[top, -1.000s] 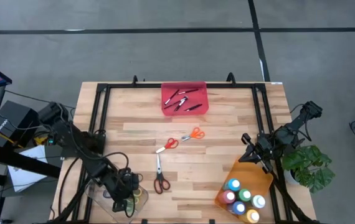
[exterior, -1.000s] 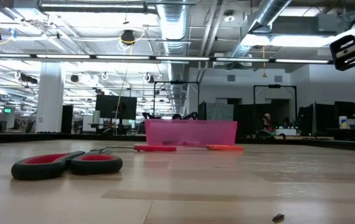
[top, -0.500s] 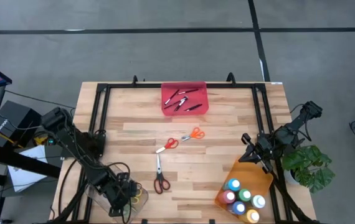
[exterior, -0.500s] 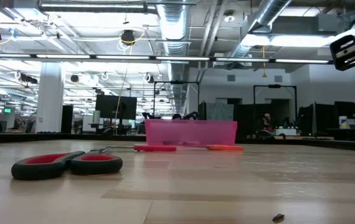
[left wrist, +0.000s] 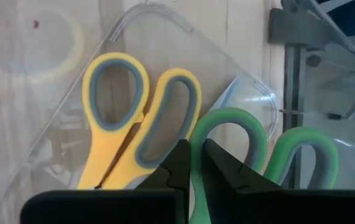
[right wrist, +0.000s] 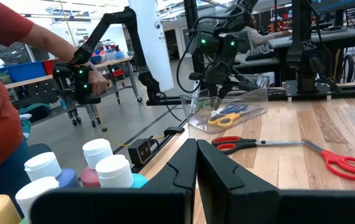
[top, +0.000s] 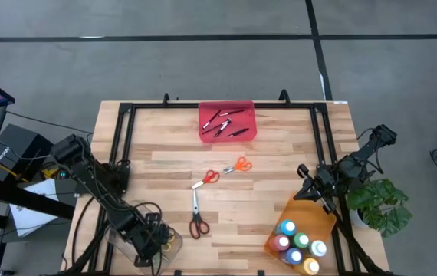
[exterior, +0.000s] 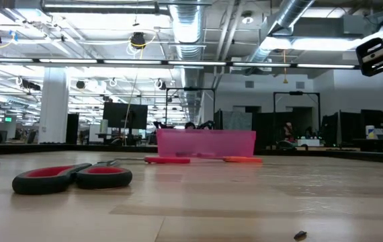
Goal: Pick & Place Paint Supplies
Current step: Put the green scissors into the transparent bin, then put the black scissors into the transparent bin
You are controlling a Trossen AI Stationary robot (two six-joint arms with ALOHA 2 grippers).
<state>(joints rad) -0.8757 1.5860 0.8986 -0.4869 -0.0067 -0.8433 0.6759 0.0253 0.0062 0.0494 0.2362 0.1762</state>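
My left gripper is down in the clear tray at the table's near-left corner, shut on the green scissors. The yellow scissors lie flat beside them. My right gripper waits, shut, over the far end of the orange tray, which holds the white-capped paint bottles. Large red-handled scissors, small red scissors and orange scissors lie flat mid-table. Thin dark brushes lie in the red tray. My left gripper pinches the green scissors between its two fingers by the rim of one handle ring. It comes from above, pointing down into the clear tray. The scissors lie in the tray next to the yellow pair; whether they are lifted I cannot tell.
A black metal frame runs along the table's left, far and right sides. A potted plant stands off the right edge. In the right wrist view a person stands beyond the table. Bare wood lies between the scissors and the trays.
My left gripper has come down a little over the clear tray, and its arm has dropped out of the low view's upper left. The scissors on the table and my right arm have kept still.
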